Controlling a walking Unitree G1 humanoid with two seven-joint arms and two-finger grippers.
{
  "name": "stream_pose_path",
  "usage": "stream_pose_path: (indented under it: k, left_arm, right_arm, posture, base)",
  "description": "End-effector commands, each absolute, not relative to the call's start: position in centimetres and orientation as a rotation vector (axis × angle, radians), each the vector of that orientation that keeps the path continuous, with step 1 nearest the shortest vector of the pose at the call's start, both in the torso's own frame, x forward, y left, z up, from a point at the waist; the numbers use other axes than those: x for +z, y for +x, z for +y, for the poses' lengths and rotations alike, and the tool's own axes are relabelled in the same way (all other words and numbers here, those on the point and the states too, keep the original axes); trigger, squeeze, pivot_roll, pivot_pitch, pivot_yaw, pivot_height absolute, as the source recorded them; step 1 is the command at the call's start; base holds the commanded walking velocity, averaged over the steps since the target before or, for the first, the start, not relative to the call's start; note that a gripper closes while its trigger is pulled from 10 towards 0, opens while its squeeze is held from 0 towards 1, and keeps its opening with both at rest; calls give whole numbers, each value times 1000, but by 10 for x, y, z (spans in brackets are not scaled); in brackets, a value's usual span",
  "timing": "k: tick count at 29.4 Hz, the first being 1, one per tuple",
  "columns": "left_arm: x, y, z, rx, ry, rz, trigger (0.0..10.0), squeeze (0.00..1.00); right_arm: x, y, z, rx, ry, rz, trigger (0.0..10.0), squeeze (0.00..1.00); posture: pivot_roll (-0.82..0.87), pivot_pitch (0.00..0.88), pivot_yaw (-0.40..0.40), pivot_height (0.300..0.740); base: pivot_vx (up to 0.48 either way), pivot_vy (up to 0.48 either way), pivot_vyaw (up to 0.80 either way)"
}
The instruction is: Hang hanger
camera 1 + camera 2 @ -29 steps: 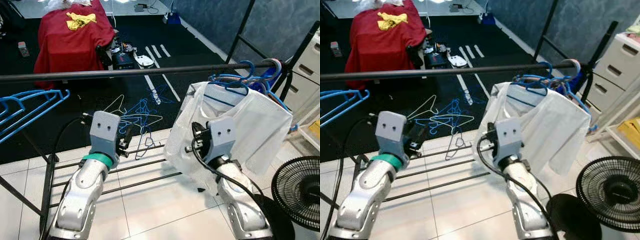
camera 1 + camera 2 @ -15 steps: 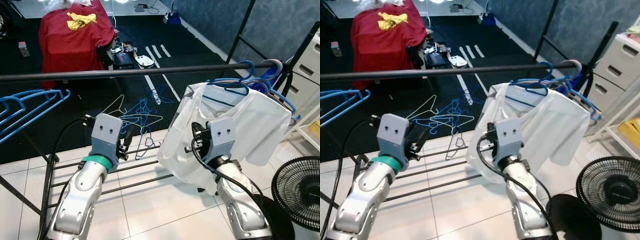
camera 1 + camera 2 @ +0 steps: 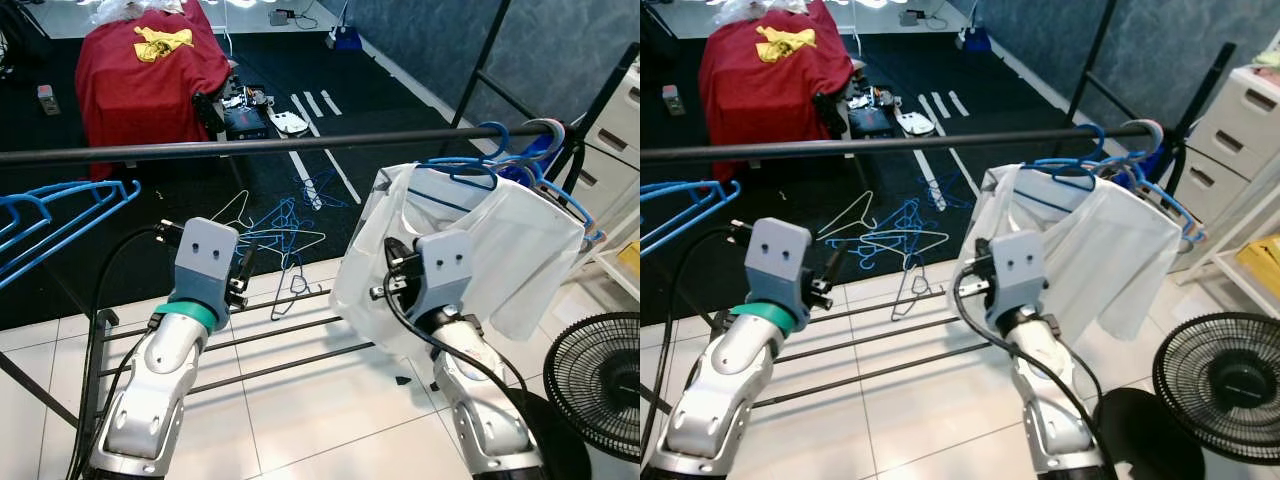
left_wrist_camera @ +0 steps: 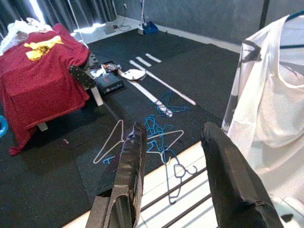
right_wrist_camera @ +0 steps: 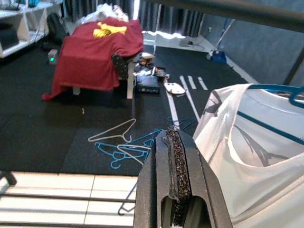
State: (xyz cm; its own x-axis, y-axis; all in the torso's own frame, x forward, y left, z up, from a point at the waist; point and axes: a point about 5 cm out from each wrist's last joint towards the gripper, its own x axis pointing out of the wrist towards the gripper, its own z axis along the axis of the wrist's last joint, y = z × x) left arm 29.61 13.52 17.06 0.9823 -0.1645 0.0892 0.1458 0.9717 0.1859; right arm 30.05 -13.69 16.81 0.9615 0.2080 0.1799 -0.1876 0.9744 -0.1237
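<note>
While both arms are hovering below the rail:
Right gripper [image 5: 176,187]: fingers pressing together, empty, near the shirt.
Left gripper [image 4: 173,178]: fingers spreading apart, empty.
Blue hanger [image 3: 462,172]: hanging on the rail [image 3: 250,145], carrying a white shirt [image 3: 500,250].
Handling: probably light, stiff; gripping near the hook seems safest.

The right gripper's [image 5: 178,187] fingertips showed just left of its own wrist block in both eye views. The shirt [image 3: 470,250] covered most of its hanger [image 3: 455,180], leaving the hook and a short run of blue bar. The left edge cut off the blue hangers [image 3: 55,215] there. The fan [image 3: 595,385] ran off the right and bottom edges. The heap on the red cloth's [image 3: 140,75] far end was cut by the top edge.
</note>
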Motion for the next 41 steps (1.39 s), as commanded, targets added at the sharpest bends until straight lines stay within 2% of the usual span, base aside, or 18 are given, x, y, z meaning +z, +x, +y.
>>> stream_pose_path:
  k: [1, 17, 41]
  left_arm:
    - [169, 297, 131, -175, 176, -101, 10000, 0]
    - [170, 295, 140, -144, 186, -101, 10000, 0]
    - [171, 296, 131, -143, 173, -114, 10000, 0]
  right_arm:
    - [167, 298, -139, 187, -88, -198, 10000, 0]
    - [168, 304, -135, 207, -72, -206, 10000, 0]
    - [170, 310, -132, 221, -77, -216, 10000, 0]
  posture:
    - [-49, 2, 54, 740]
    - [-4, 14, 38, 740]
    - [11, 12, 21, 740]
  base:
    - [0, 0, 0]
    - [0, 0, 0]
    - [0, 0, 0]
